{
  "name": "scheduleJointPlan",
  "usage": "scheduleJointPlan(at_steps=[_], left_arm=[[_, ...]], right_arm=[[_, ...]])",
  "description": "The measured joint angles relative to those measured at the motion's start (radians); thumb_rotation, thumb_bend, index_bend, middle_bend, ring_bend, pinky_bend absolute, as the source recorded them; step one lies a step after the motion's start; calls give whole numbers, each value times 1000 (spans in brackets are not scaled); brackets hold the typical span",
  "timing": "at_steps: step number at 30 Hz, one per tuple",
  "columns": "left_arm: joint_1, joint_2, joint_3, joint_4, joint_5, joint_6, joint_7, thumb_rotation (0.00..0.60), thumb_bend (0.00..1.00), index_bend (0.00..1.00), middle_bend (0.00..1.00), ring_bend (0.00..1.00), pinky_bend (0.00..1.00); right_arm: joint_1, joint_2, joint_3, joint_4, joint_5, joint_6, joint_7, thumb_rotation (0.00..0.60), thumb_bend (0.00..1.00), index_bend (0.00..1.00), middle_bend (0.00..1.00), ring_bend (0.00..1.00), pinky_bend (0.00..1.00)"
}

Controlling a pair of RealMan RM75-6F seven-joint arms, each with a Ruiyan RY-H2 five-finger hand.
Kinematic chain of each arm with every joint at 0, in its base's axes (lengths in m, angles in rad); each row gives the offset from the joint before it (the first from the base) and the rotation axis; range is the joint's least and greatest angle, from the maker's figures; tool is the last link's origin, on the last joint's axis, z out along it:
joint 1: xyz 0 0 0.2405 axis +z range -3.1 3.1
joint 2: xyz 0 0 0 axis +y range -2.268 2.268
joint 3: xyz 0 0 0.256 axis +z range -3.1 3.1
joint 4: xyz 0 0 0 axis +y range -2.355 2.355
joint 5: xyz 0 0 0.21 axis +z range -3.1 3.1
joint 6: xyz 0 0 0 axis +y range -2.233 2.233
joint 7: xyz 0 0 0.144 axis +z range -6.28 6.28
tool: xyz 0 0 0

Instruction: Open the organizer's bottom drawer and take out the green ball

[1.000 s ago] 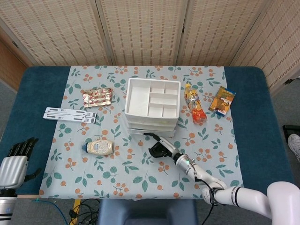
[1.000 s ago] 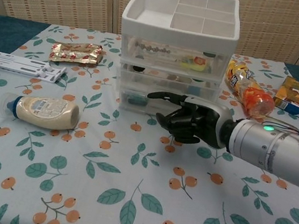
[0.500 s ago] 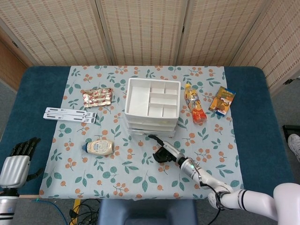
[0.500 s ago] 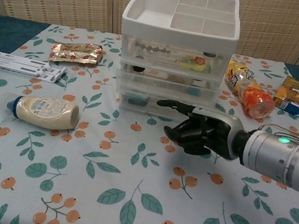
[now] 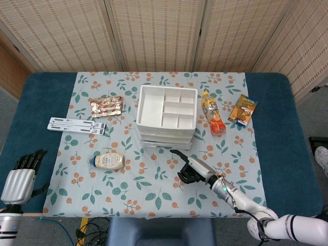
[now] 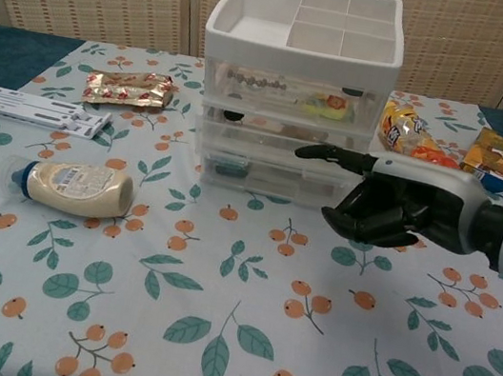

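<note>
The worktop (image 5: 277, 148) carries a flowered cloth (image 5: 128, 189). On it stands the white organizer (image 5: 166, 117), all its drawers closed; I cannot make out the green ball through the clear bottom drawer (image 6: 264, 173). My right hand (image 6: 393, 210) hovers just in front of that drawer, fingers curled in, one stretched out, holding nothing. My left hand (image 5: 20, 177) is at the worktop's near left edge, fingers straight, empty.

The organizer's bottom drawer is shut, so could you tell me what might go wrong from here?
The right hand is curled, touching nothing, beside the organizer; a poor hook on the bottom drawer could drag the whole unit. The orange bottle lies close behind it and might get knocked.
</note>
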Motion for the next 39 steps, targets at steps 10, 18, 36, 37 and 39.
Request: scheduleJointPlan(at_steps=[10, 18, 36, 37, 39], left_arm=[[-4, -2, 0, 0, -2, -3, 2, 600, 177, 99, 121, 136, 131], [-7, -4, 0, -2, -3, -7, 8, 600, 177, 99, 121, 136, 130], [0, 0, 4, -5, -6, 3, 10, 600, 178, 99, 121, 136, 130], [1, 0, 5, -5, -6, 3, 9, 600, 177, 99, 121, 136, 131], [1, 0, 5, -5, -6, 4, 9, 600, 177, 99, 121, 136, 131]], right_arm=[[3, 58, 22, -54, 129, 32, -184, 600, 583, 0, 930, 978, 1000], [27, 48, 35, -27, 191, 1, -218, 600, 583, 0, 930, 978, 1000], [82, 0, 52, 25, 280, -70, -271, 600, 583, 190, 931, 978, 1000], [80, 1, 49, 20, 278, -68, -274, 600, 583, 200, 931, 979, 1000], [77, 4, 45, 11, 273, -65, -278, 600, 584, 212, 931, 978, 1000]])
